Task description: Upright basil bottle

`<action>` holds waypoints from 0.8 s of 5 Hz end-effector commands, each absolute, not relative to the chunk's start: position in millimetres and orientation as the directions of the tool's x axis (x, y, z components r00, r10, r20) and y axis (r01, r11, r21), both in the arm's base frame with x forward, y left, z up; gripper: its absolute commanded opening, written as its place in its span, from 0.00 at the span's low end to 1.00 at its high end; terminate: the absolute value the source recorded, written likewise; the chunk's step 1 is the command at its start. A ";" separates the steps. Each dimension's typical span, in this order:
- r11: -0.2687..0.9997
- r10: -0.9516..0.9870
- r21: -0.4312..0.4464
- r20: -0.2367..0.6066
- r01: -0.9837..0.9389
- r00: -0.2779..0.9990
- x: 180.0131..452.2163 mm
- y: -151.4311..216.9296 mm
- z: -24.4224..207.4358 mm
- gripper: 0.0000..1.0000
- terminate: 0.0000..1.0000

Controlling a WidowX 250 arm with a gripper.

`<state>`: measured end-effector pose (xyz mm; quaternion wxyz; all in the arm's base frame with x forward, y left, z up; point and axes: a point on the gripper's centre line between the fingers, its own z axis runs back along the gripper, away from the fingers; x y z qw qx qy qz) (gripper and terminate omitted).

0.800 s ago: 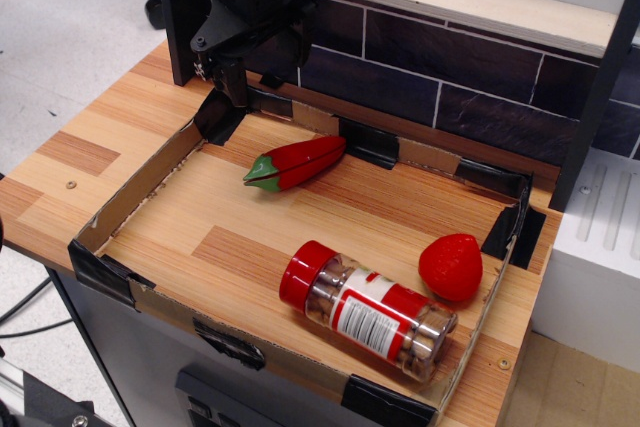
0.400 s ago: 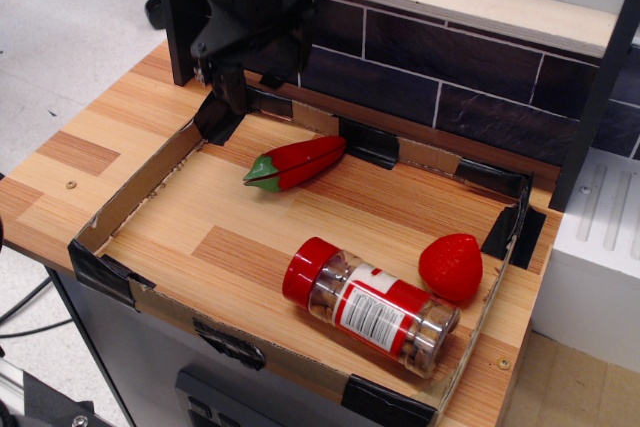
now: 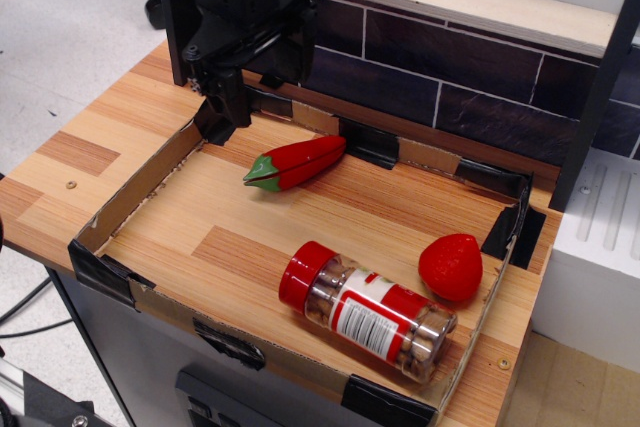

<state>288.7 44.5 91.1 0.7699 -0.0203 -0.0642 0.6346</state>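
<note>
The basil bottle [image 3: 368,310] lies on its side at the front right of the cardboard tray [image 3: 150,179], its red cap pointing left and its clear base toward the tray's right wall. It has a red-and-white label and brownish contents. My black gripper [image 3: 255,82] hangs over the tray's back left corner, far from the bottle and empty. Its jaws look spread apart, with one finger [image 3: 228,99] clear against the wood and the other dark against the tiles.
A red toy chili pepper with a green stem [image 3: 296,162] lies in the tray's back middle. A red toy strawberry [image 3: 451,266] sits just behind the bottle's base. A dark tiled backsplash [image 3: 440,82] rises behind the tray, with a black post [image 3: 590,97] at its right.
My gripper has shifted slightly left at the back left corner. The bottle rocked a little and sits about where it was.
</note>
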 end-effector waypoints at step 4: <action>-0.061 0.997 -0.124 -0.052 -0.990 -0.054 245.3 -30.1 59.6 1.00 0.00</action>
